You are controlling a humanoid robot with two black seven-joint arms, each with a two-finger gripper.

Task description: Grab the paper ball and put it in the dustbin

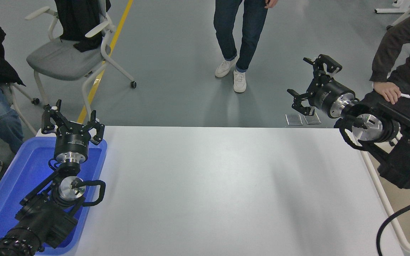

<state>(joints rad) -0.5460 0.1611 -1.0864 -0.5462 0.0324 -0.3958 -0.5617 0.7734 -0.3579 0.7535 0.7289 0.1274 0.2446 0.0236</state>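
Observation:
No paper ball shows in the head view; it is hidden or out of view. The cream-beige dustbin (pixel 400 231) stands at the table's right edge, mostly covered by my right arm. My right gripper (pixel 313 83) is open and empty, held high past the table's far right corner, pointing up and left, away from the bin. My left gripper (pixel 71 119) is open and empty, parked over the far end of the blue tray (pixel 16 177) at the lower left.
The white table (pixel 219 192) fills the middle. A person's legs (pixel 238 39) stand beyond the far edge. A seated person (pixel 404 71) with a pen is at the far right. A grey chair (pixel 69 57) and another seated person are at the far left.

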